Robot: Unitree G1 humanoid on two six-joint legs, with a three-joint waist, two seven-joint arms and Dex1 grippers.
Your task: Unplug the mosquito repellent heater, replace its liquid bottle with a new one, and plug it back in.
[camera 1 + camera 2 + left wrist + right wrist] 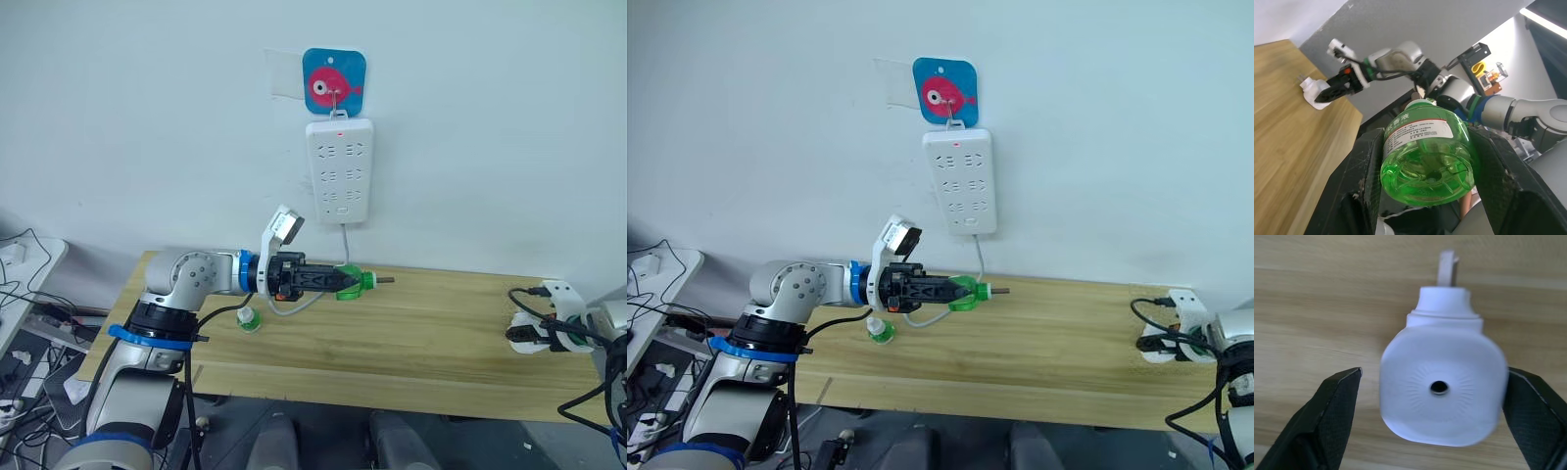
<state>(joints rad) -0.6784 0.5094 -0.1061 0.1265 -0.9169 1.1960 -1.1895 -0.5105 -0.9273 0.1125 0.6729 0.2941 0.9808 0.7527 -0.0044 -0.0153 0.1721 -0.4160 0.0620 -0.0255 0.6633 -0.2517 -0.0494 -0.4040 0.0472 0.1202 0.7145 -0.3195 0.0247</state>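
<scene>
Green uncapped bottle (356, 281) is clamped in your left tool (345, 281), lying level with its wick aimed across the worktop (411, 333) at the far-right heater (1442, 387), which sits between your right tool's (529, 331) spread fingers, unpinched.
</scene>
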